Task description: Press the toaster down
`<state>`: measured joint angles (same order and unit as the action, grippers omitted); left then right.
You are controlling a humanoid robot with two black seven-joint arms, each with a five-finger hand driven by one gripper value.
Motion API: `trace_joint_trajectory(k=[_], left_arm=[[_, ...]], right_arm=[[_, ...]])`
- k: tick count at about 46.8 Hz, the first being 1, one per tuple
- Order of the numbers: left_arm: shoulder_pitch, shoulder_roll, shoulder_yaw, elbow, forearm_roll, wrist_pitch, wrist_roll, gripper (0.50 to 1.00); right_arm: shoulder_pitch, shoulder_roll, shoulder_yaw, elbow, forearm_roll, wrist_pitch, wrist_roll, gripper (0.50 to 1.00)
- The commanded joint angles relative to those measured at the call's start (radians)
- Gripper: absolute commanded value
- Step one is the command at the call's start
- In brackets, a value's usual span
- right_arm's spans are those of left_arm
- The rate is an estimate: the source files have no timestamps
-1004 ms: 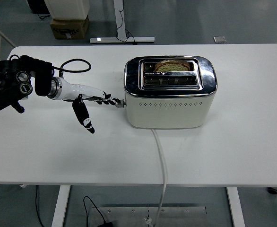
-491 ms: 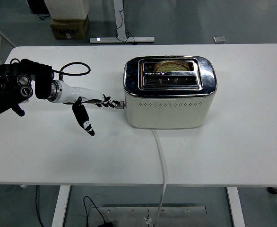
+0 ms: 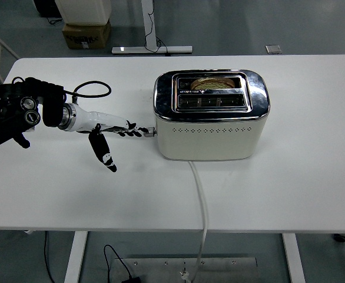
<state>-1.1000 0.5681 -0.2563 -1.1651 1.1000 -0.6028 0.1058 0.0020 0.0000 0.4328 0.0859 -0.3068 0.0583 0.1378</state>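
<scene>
A cream toaster (image 3: 211, 127) with a chrome top is set near the middle of the white table (image 3: 302, 183), slightly towards the far side. Bread (image 3: 211, 83) is seen in the far slot, its crust just above the rim; the near slot looks empty. A white cord (image 3: 203, 200) is run from the front of the toaster towards the near edge and down over it.

The left hand (image 3: 116, 130) is reached in from the left edge, its white back turned up. The fingers (image 3: 138, 131) are stretched out flat towards the left end of the toaster, their tips at the small lever (image 3: 151, 132) that juts from it — contact appears made, though pressure cannot be judged. The thumb (image 3: 102, 152) is hung down and apart, pointing at the tabletop. Nothing is gripped.

A black cable (image 3: 93, 89) is looped behind the wrist. On the floor beyond the table — a cardboard box (image 3: 86, 33).
</scene>
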Motion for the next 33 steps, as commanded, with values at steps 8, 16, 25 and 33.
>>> trace_joint_trajectory(k=[8,16,25,33], left_arm=[[0.006,0.012,0.000,-0.001,-0.002,0.000,0.000,1.000],[0.012,0.016,-0.001,-0.001,-0.002,0.000,-0.001,1.000],[0.014,0.016,-0.001,-0.001,-0.005,0.000,-0.001,1.000],[0.012,0.056,-0.004,-0.002,-0.015,-0.003,-0.001,1.000]], right_arm=[[-0.001,0.000,0.000,0.000,0.000,0.000,0.000,1.000],[-0.001,0.000,0.000,0.000,0.000,0.000,0.000,0.998],[0.001,0.000,0.000,0.000,0.000,0.000,0.000,0.998],[0.001,0.000,0.000,0.000,0.000,0.000,0.000,0.998]])
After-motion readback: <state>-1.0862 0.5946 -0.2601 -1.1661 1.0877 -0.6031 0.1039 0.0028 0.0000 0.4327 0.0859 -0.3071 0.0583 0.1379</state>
